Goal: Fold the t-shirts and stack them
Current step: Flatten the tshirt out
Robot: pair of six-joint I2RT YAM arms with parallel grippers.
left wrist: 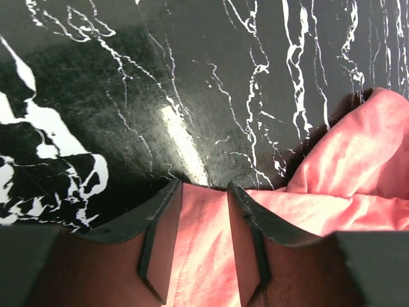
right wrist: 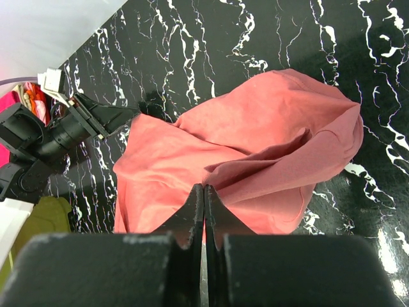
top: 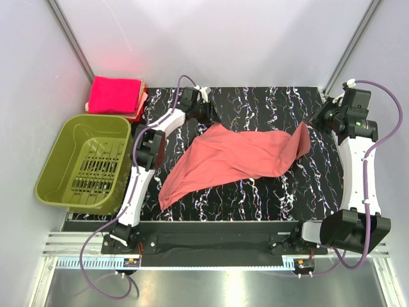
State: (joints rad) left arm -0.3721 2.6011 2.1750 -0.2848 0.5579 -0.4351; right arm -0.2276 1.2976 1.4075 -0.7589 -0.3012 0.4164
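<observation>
Overhead view of a black, white-veined worktop with two robot arms reaching over it. A large salmon t-shirt is lying crumpled and unfolded across the middle. Its long axis is running from 8 o'clock to 2 o'clock, tapering to a narrow point at the 8 o'clock end and widening toward 2 o'clock.

The right claw is sitting at the shirt's 2 o'clock corner. In the right wrist view this claw is pinching a fold of the salmon cloth, its fingers pressed together, with the rest of the shirt billowing away toward 12 o'clock.

The left claw is meeting the shirt's upper edge near 12 o'clock. In the left wrist view its fingers are standing a little apart with salmon cloth filling the gap; I cannot tell whether they are squeezing it.

A stack of folded magenta t-shirts is resting off the worktop's 10 o'clock corner. Just below it, at 9 o'clock, an olive-green basket is standing beside the left arm.
</observation>
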